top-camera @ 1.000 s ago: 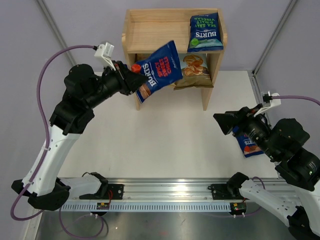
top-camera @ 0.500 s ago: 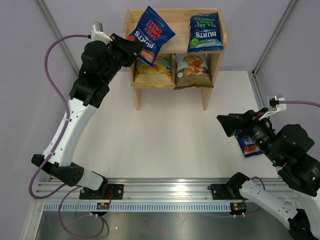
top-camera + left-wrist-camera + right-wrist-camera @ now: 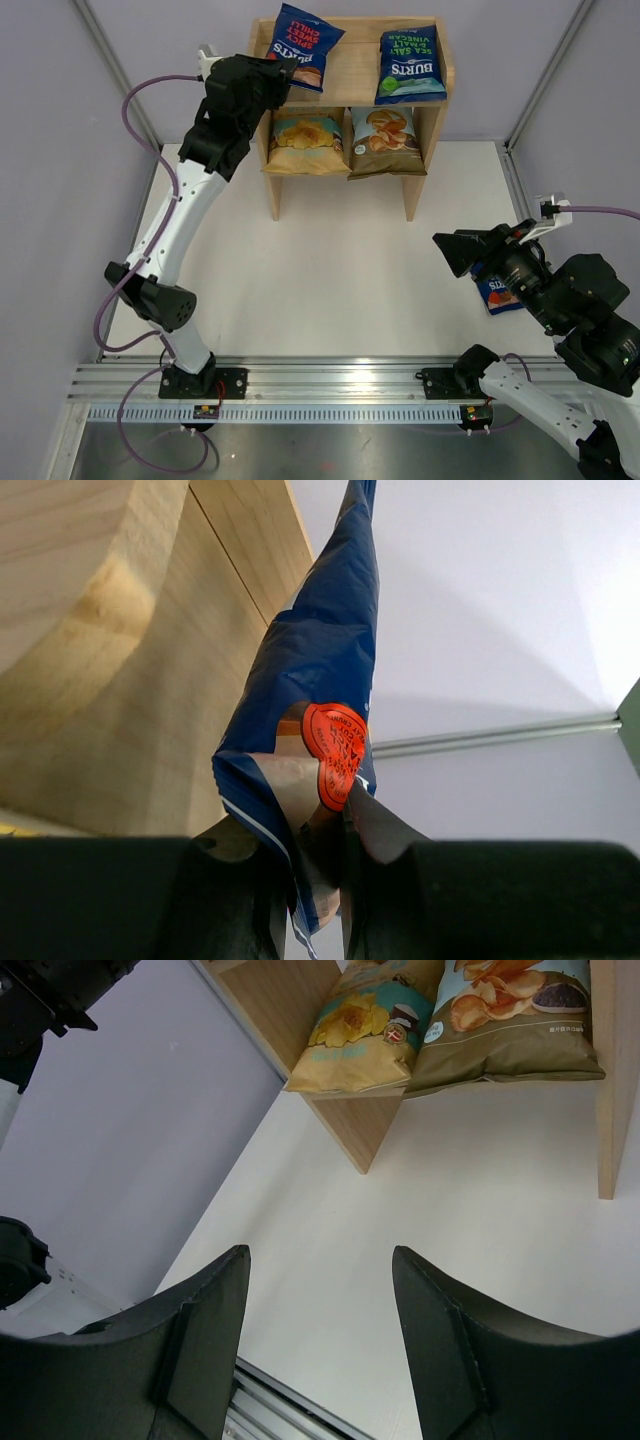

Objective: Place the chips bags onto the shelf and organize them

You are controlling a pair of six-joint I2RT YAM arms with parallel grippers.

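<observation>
My left gripper point(image 3: 283, 68) is shut on the corner of a red-lettered dark-blue Burts bag point(image 3: 303, 46), held over the left end of the wooden shelf's point(image 3: 350, 68) top tier; the bag point(image 3: 325, 670) shows pinched in the left wrist view, whether it touches the shelf I cannot tell. A green-lettered Burts bag point(image 3: 410, 65) lies on the top tier at right. The yellow bag point(image 3: 305, 140) and the Cassava bag point(image 3: 385, 140) sit on the lower tier. A third Burts bag point(image 3: 497, 293) lies on the table under my right arm. My right gripper point(image 3: 455, 250) is open and empty above the table.
The shelf's legs point(image 3: 276, 205) stand on the white table at the back. A metal rail point(image 3: 320, 385) runs along the near edge. Grey walls and frame posts point(image 3: 110, 60) close in both sides.
My left arm has lifted the red-lettered Burts bag from in front of the lower tier up to the left of the top tier. The right arm has barely moved.
</observation>
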